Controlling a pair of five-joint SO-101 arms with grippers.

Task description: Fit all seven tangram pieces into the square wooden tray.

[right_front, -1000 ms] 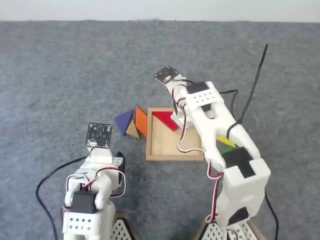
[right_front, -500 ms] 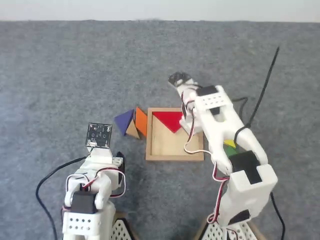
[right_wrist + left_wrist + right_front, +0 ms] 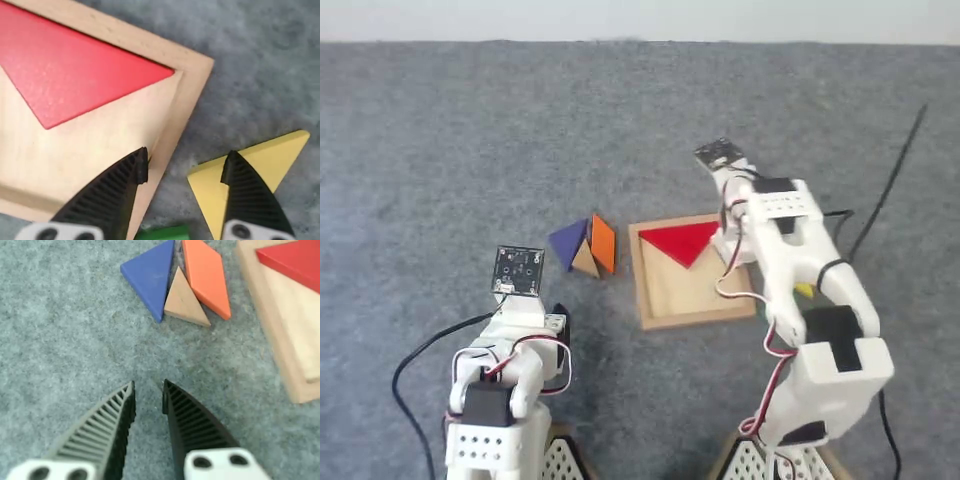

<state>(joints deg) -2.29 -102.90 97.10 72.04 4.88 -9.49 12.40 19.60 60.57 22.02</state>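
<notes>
The right pincer (image 3: 186, 155) hangs wide open and empty, one finger over the rim of the square wooden tray (image 3: 185, 105), the other over a yellow triangle (image 3: 280, 150). The tray lies askew on the grey bench (image 3: 470, 130), with a red triangle (image 3: 685, 240) against its far edge. A green piece (image 3: 165, 232) lies by the rim; from above, the right arm hides that side. The left pincer (image 3: 148, 385), narrowly open and empty, is near a blue triangle (image 3: 150, 272), tan triangle (image 3: 182, 302) and orange parallelogram (image 3: 205, 275), which touch one another.
</notes>
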